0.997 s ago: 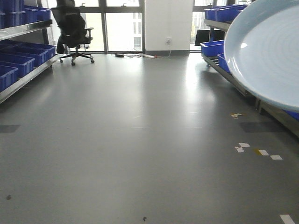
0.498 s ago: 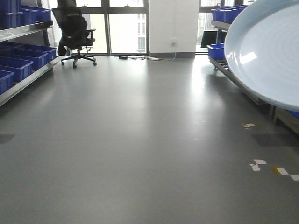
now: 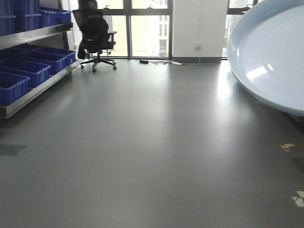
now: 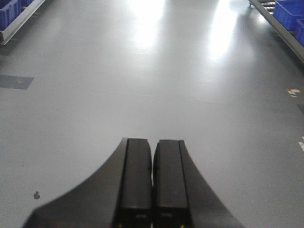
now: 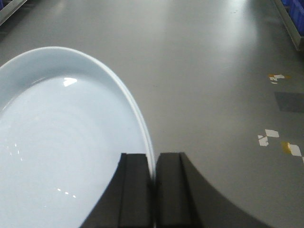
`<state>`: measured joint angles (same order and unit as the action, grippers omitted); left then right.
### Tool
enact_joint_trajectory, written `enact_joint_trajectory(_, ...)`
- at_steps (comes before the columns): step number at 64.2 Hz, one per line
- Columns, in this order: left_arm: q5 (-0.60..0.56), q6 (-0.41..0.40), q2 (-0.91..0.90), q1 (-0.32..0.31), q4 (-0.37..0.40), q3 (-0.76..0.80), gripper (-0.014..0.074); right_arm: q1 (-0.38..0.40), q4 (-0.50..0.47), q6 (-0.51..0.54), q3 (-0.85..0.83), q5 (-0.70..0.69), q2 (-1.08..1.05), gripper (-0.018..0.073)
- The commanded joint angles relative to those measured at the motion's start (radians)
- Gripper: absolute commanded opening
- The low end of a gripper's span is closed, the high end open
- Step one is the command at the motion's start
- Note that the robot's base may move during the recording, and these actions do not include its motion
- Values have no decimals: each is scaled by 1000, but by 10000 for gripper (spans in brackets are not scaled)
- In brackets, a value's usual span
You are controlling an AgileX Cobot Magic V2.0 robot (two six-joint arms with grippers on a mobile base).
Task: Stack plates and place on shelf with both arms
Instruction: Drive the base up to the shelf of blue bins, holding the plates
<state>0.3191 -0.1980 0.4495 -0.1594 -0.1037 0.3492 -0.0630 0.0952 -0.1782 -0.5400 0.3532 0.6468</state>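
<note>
One plate [image 3: 275,57] fills the right side of the front-facing view. It is pale blue-white and tilted, hangs over the grey floor [image 3: 142,156], and is cut off by the frame edge. The shelf [image 3: 38,32] with its blue crates [image 3: 26,71] runs along the left wall, well apart from the plate, and an office chair [image 3: 97,35] stands by the windows beyond it. No arm shows in this view.

In the left wrist view, the left hand [image 4: 153,145] has its fingers pressed together with nothing between them, over bare floor. It gives the plate no support.

In the right wrist view, the right hand [image 5: 153,159] pinches the plate's rim, and the dish spreads out to the left of the fingers. Because the grip is at one point on a glossy edge, the plate could pivot or slip out if the base jolts or the arm swings. It could also clip a shelf rail on approach. The rim reads as a doubled line, so I cannot tell whether a second plate sits beneath. The plate's near edge is out of frame.
</note>
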Motion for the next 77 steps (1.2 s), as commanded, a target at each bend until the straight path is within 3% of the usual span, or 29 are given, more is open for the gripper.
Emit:
enact_joint_trajectory(1, -80, -9, 5, -4, -1, 30, 84, 5, 4, 1, -29, -104, -4, 15)
enact_joint_trajectory(77, -80, -9, 5, -4, -1, 30, 84, 5, 4, 1, -29, -104, -4, 15)
